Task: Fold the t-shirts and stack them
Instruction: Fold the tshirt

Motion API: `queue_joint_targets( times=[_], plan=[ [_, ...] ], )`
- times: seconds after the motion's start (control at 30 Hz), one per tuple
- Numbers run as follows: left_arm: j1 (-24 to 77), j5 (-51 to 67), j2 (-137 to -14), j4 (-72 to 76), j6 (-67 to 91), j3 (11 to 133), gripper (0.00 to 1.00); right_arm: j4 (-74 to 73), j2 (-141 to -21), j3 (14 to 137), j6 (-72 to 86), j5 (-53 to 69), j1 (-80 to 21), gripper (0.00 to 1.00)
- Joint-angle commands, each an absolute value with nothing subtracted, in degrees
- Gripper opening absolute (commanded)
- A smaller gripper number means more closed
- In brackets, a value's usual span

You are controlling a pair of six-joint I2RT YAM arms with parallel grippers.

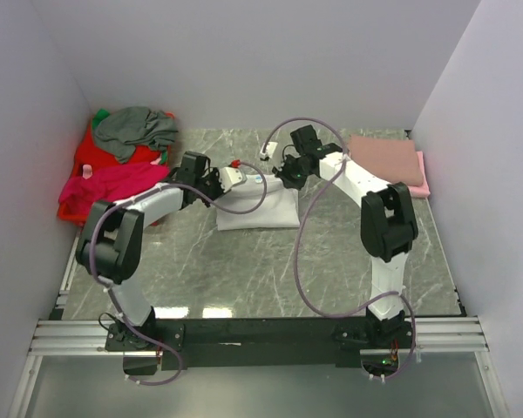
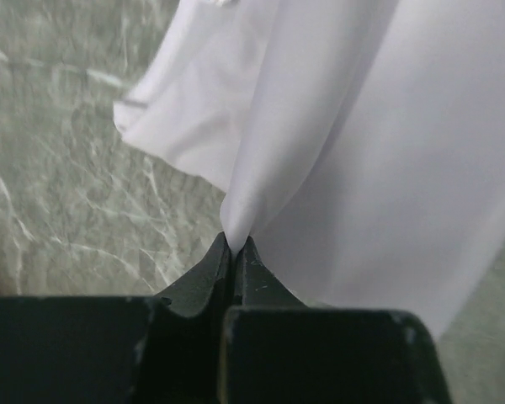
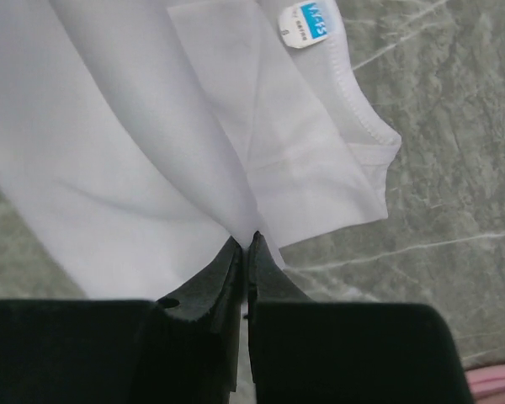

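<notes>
One white t-shirt [image 1: 260,211] lies mid-frame on the counter [image 1: 244,279], its upper edge pinched at two points. The left pincer [image 2: 234,244] is clamped tight on a fold, and the right pincer [image 3: 243,241] is clamped likewise below the neck label [image 3: 306,23]. Two folded pink t-shirts [image 1: 385,155] sit stacked at upper right. One grey t-shirt [image 1: 138,129] and one magenta t-shirt [image 1: 113,181] are heaped at upper left.

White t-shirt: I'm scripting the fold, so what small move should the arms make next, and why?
Probably carry the pinched edge toward the far side together: left gripper and right gripper are both shut on the white t-shirt, whose rest lies on the table.
</notes>
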State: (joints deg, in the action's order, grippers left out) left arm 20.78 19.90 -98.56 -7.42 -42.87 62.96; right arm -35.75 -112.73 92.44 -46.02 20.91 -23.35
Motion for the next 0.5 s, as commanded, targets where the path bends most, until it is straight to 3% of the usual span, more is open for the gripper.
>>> queue_joint_targets(
  times=[0.0,0.17,0.47],
  plan=[
    [18.72,22.32,-102.03,-2.91,-43.86,66.35,0.0,-29.63,-115.83,96.67,-38.85,15.92,-22.59,0.0],
    [18.19,22.32,-105.38,-0.45,-43.42,68.47,0.0,-26.98,-118.12,99.84,-35.25,13.36,-21.62,0.0],
    [18.28,24.97,-99.31,12.75,-43.94,65.03,0.0,-20.92,-110.39,91.84,-32.78,15.38,-20.48,0.0]
  ],
)
